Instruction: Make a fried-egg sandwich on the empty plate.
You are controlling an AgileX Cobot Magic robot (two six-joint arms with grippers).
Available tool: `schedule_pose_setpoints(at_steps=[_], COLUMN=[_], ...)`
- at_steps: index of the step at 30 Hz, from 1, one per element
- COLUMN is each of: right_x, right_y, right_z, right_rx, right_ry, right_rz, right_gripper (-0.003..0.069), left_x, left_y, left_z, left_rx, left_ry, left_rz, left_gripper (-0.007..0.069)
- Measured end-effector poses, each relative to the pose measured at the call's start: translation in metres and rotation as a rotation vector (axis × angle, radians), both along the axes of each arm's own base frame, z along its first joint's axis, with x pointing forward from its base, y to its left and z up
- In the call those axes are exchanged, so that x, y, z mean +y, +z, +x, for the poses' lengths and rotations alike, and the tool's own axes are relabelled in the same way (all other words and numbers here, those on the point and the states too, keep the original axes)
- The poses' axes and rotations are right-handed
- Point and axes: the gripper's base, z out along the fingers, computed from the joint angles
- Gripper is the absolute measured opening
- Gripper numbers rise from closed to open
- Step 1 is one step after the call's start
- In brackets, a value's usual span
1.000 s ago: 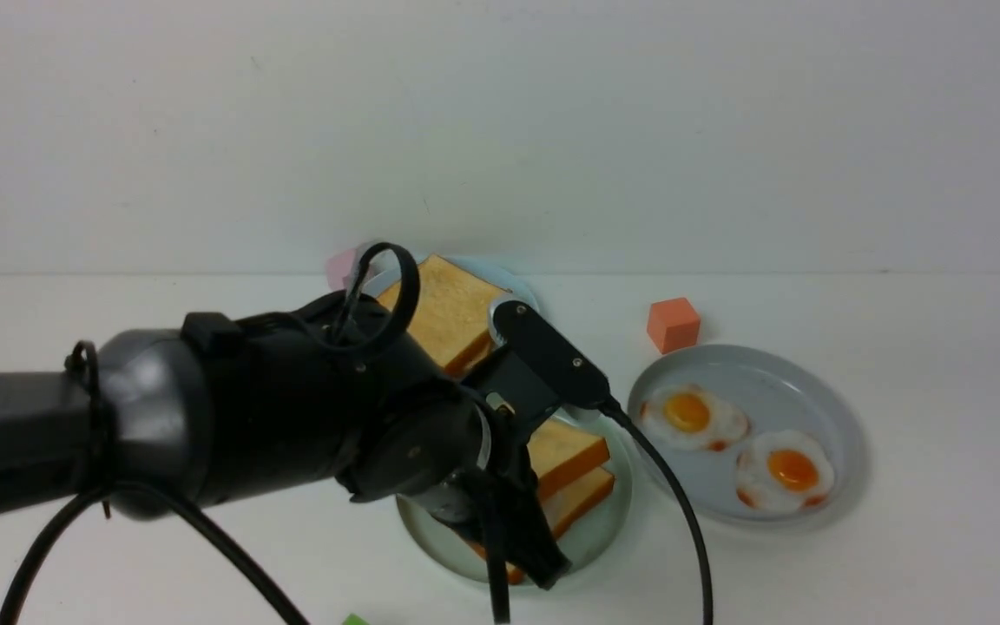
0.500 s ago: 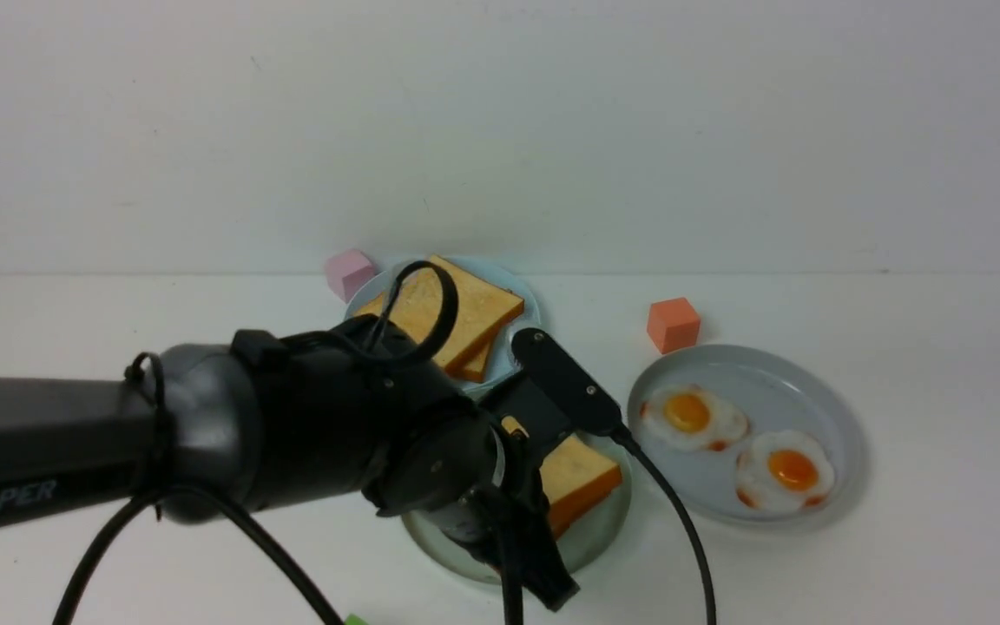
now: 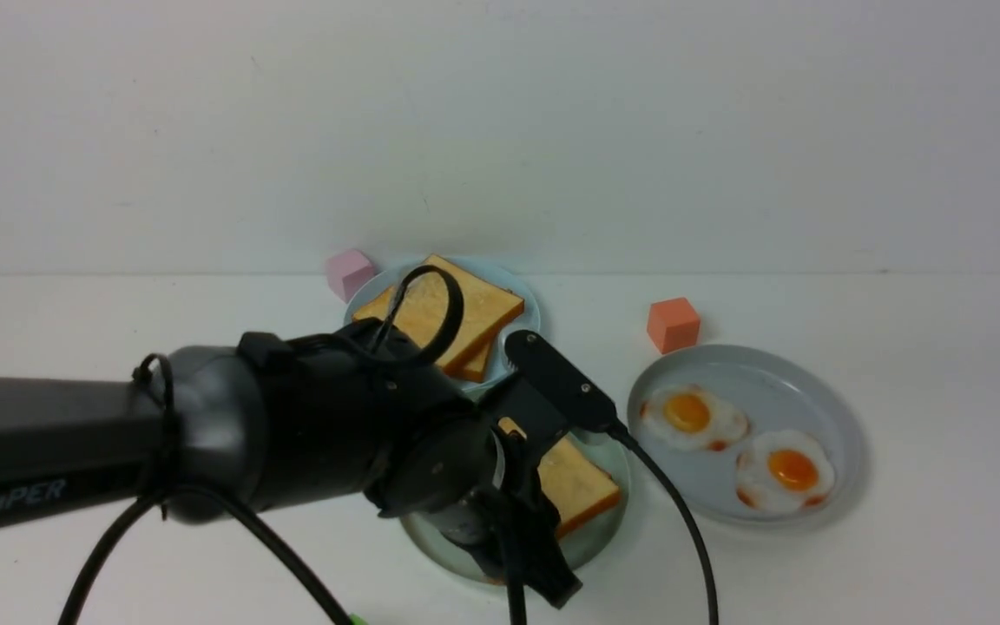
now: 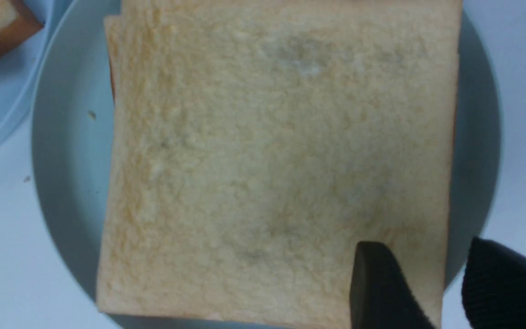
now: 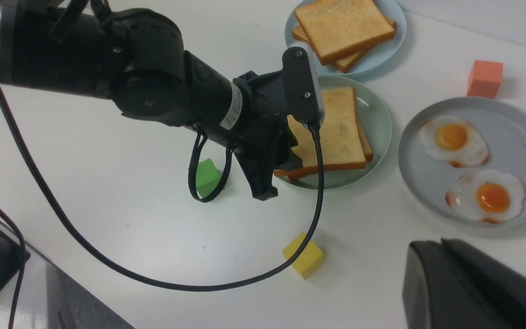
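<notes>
**CAMERA PLACEMENT**

The front view looks forward and slightly down from between the arms, at middle range. The left claw (image 3: 543, 564) sits low in its foreground. The left wrist view sits directly behind that claw, facing straight down, very close to the top toast slice (image 4: 281, 160) beneath it. The right wrist view looks down obliquely from off to the claw's right, farther back. All three views share the mint-green plate (image 3: 595, 534) under the claw.

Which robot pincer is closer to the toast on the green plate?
Left. The left pincer hangs open right at the edge of the toast on the green plate. The right pincer is shut and well away, out of the front camera's sight.
</notes>
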Motion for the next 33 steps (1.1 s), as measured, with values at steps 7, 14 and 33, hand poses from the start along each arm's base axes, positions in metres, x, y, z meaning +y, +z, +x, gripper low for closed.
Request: schedule_pose_setpoints(at_steps=[7,14,33], right_x=[0.0,0.001,0.005], right_y=[0.0,0.0,-0.001], right_z=[0.0,-0.001,-0.007], right_rx=[0.0,0.008,0.07], right_ry=[0.001,0.008,0.061], right_rz=[-0.001,0.006,0.046], right_gripper=[0.0049,0.0049,0.007], left_x=[0.006,0.075,0.215], left_y=[0.047,0.186,0.086], left_z=[-0.011,-0.087,-0.232], left_rx=[-0.038,-0.303,-0.608], left_ry=[0.062,0.065,0.046], left_rz=[-0.159,-0.555,-0.995], left_gripper=[0.0419,0.0078,-0.0013])
